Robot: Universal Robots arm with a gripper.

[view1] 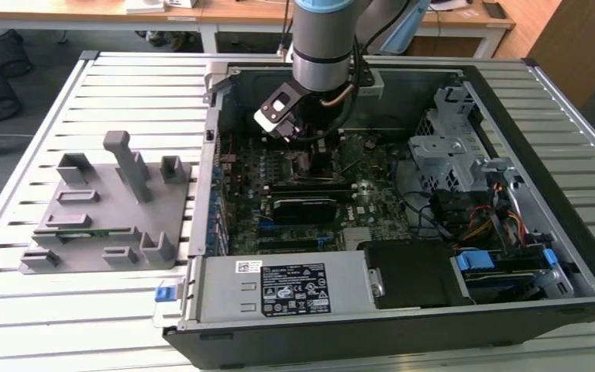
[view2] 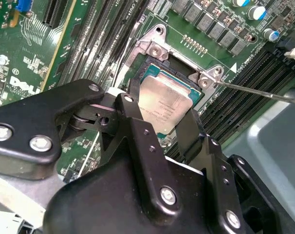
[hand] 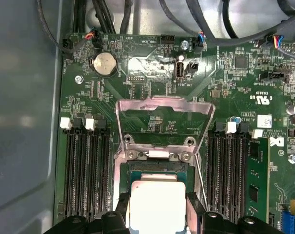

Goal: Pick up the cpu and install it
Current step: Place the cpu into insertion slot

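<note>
Your open computer case [view1: 401,333] holds the motherboard [hand: 138,92]; over its socket [hand: 157,168], load plate [hand: 164,103] raised, your gripper [view2: 162,111] pinches the cpu [view2: 164,100] between 2 fingers [view2: 138,126].

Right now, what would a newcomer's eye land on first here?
The shiny cpu, clamped in the black jaws over the open socket on the motherboard, in both wrist views. The socket's load plate stands flipped up. In the exterior view, the arm reaches into the open computer case.
</note>
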